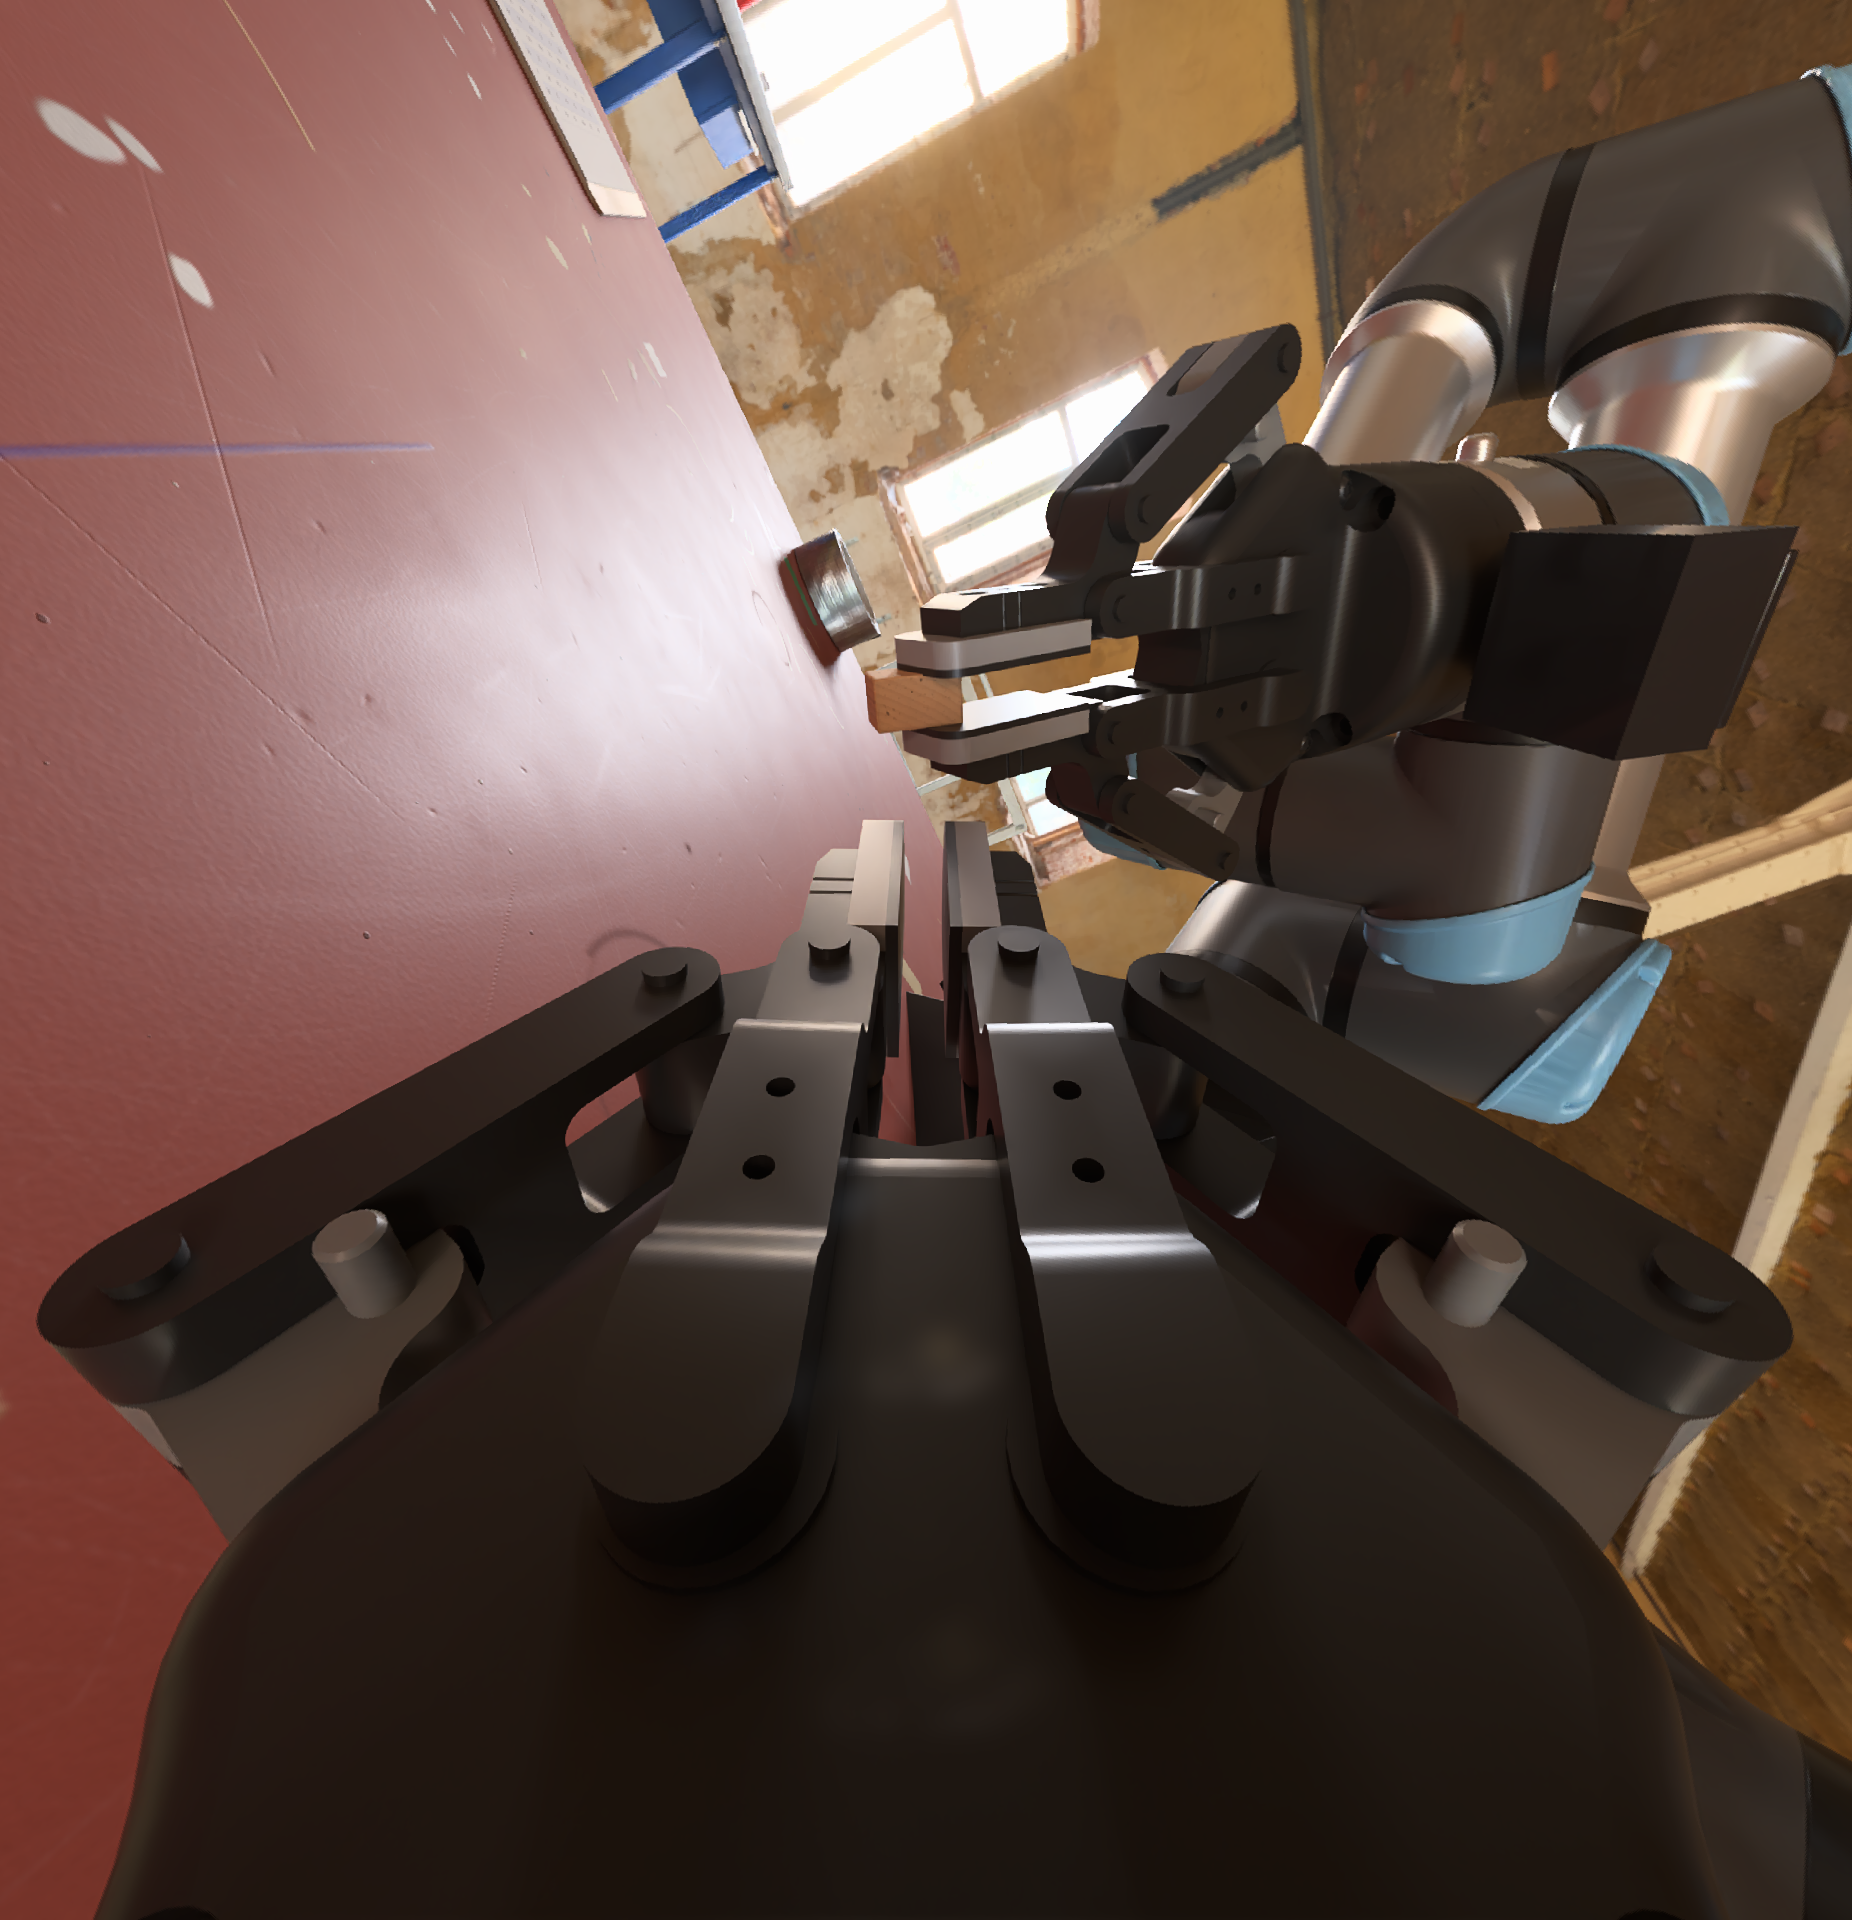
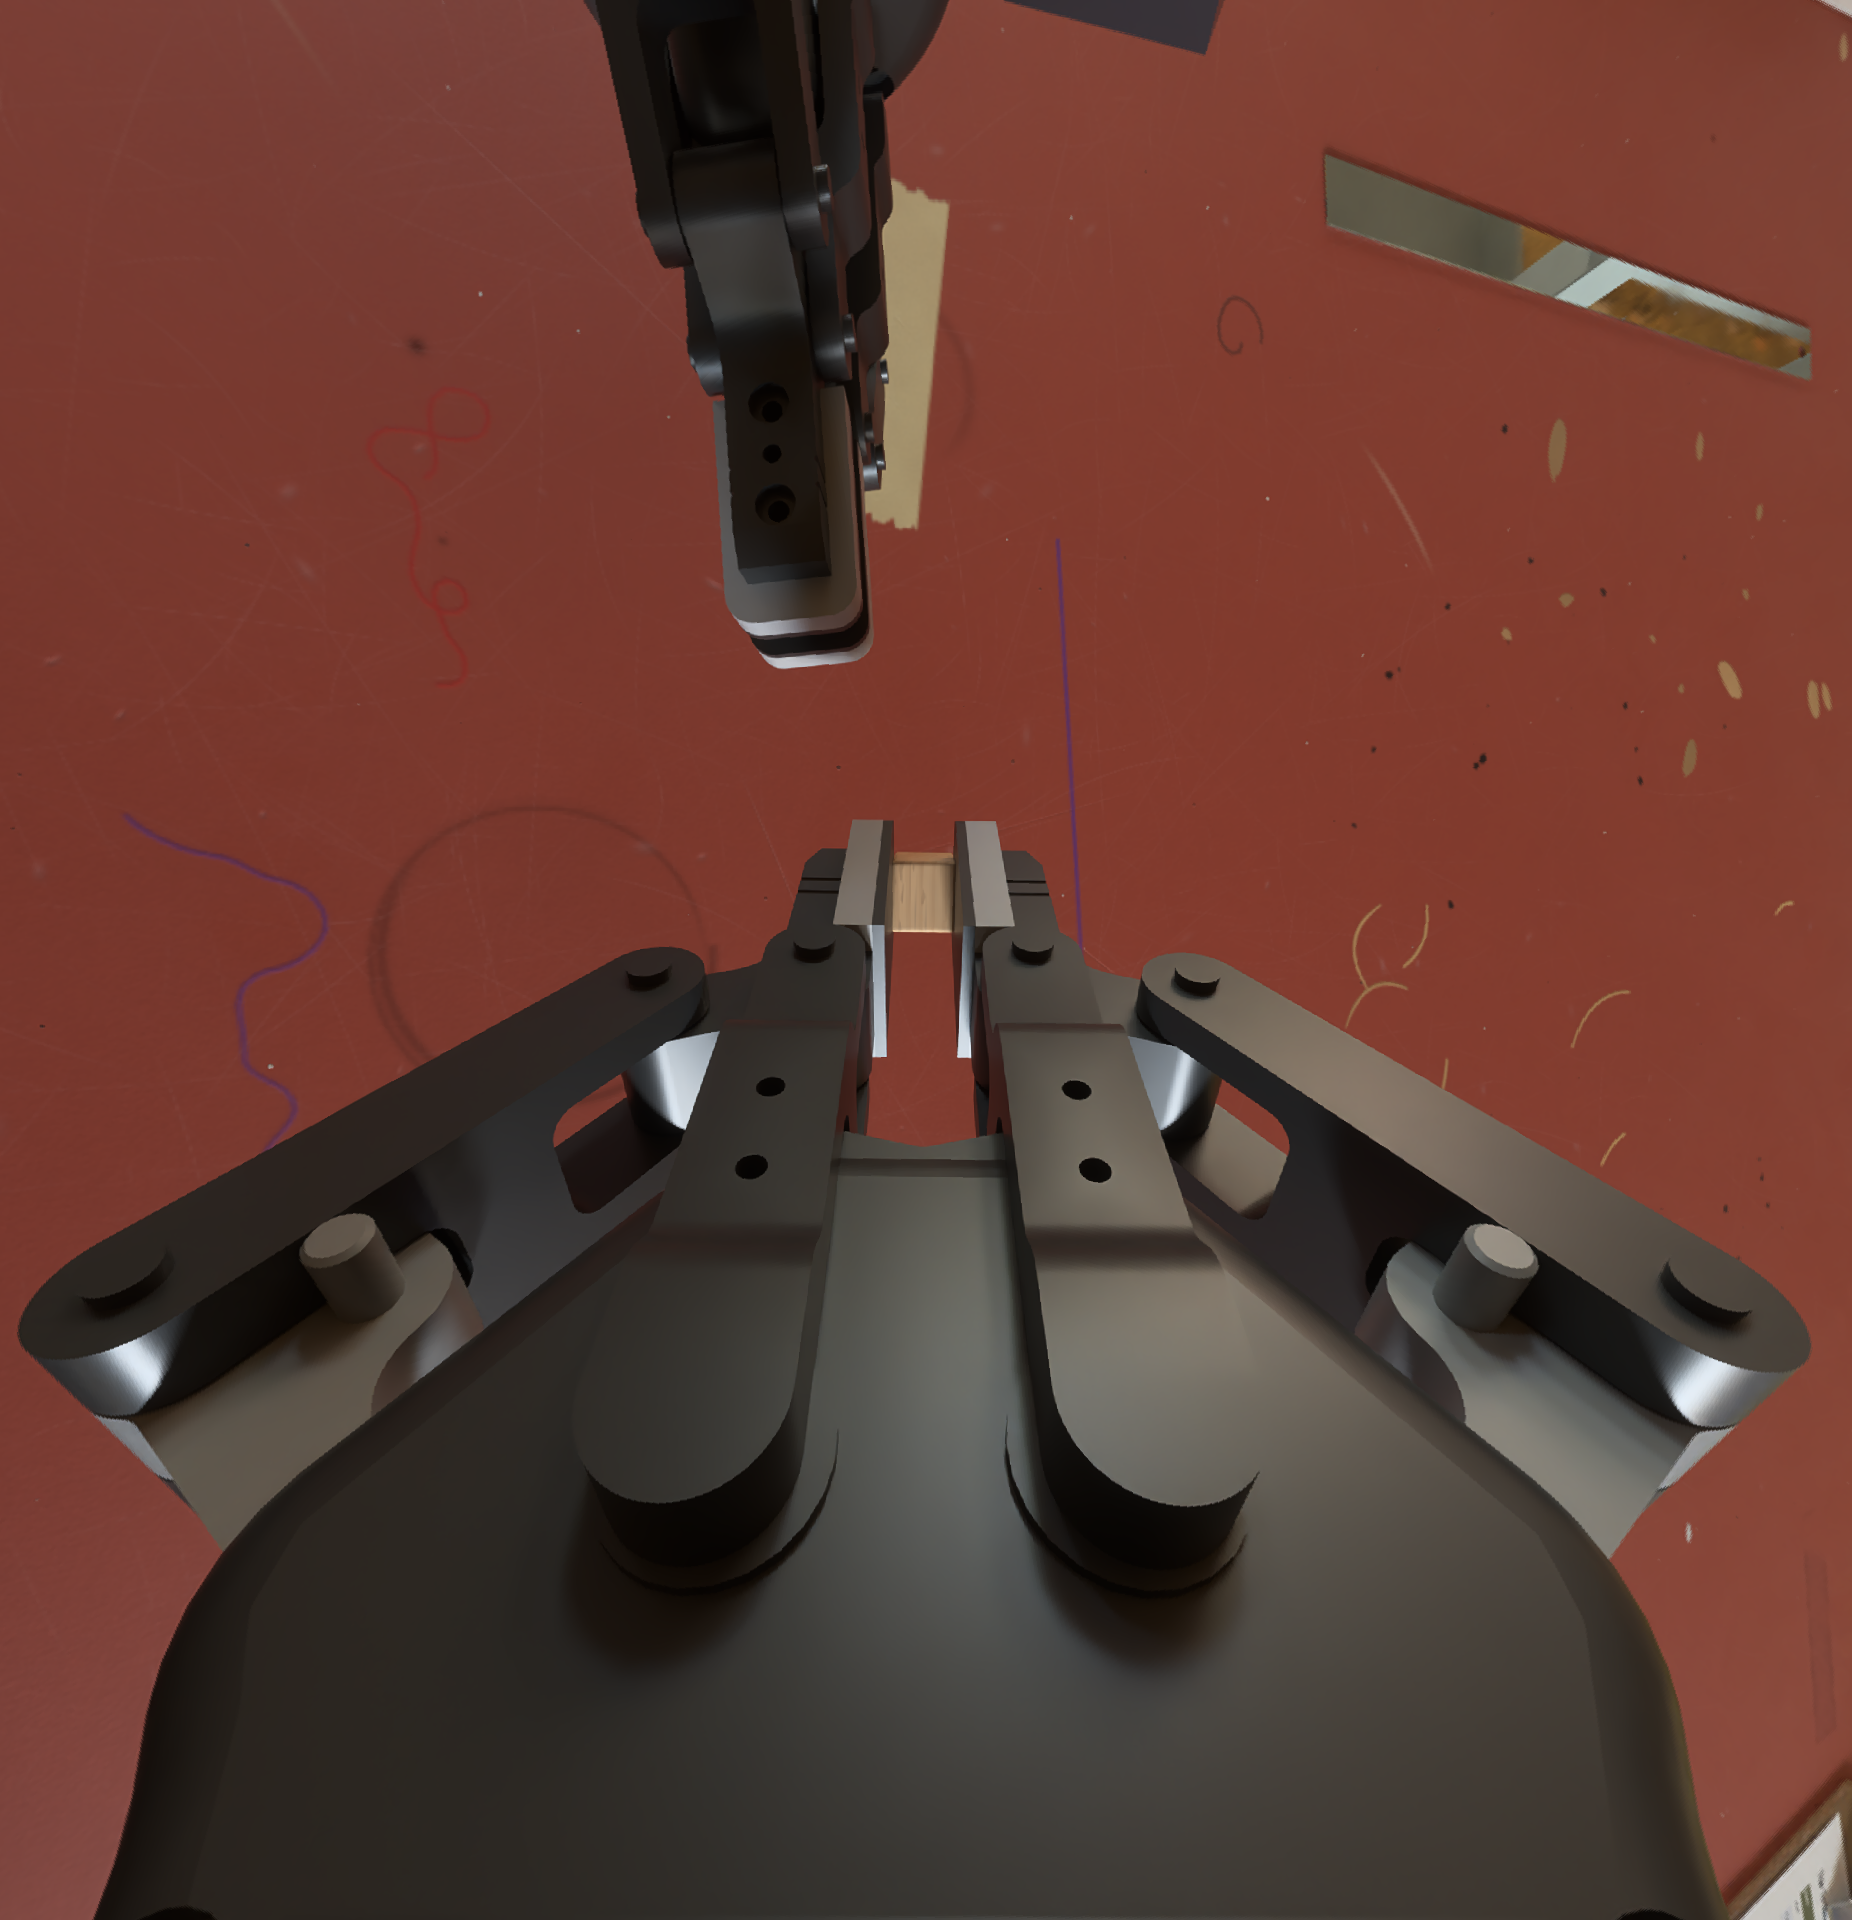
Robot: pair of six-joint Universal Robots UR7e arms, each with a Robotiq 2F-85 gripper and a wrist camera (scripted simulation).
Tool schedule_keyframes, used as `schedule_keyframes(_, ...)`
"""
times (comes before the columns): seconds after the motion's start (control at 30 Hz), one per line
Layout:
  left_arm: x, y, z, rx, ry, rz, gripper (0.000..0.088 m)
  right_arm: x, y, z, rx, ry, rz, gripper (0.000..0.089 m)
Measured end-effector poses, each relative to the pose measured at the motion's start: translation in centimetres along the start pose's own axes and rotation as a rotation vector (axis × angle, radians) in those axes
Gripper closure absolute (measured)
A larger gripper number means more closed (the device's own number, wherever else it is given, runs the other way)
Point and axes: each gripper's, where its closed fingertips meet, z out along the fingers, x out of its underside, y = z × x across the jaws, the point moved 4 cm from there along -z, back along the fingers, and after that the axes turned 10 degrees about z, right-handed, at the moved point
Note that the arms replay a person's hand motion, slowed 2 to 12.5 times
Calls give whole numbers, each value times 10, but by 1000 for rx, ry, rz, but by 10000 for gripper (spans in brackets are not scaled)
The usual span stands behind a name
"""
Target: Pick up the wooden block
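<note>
The wooden block [image 2: 921, 896] is a small light-brown piece held between the pads of my right gripper [image 2: 922, 840], which is shut on it. In the left wrist view the block [image 1: 894, 704] sticks out from the right gripper's fingertips [image 1: 937, 698], just off the red table [image 1: 382, 623]. My left gripper [image 1: 924, 836] is shut and empty, and points toward the right gripper. It also shows in the right wrist view [image 2: 808, 646], above the table a little beyond the block.
A short metal tin [image 1: 837, 594] stands on the table near the block. A strip of tan tape [image 2: 914, 353] lies under the left gripper. A narrow mirror strip lies on the table at the far right. A white board [image 1: 563, 99] lies at the far edge.
</note>
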Motion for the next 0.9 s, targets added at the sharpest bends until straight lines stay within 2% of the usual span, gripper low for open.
schedule_keyframes(0.5,-4,0,-4,-1,-33,-5,816,5,-1,-1,19,39,-9,791)
schedule_keyframes(0.9,-2,1,-3,-6,-25,-3,816,4,-1,1,32,49,-18,791)
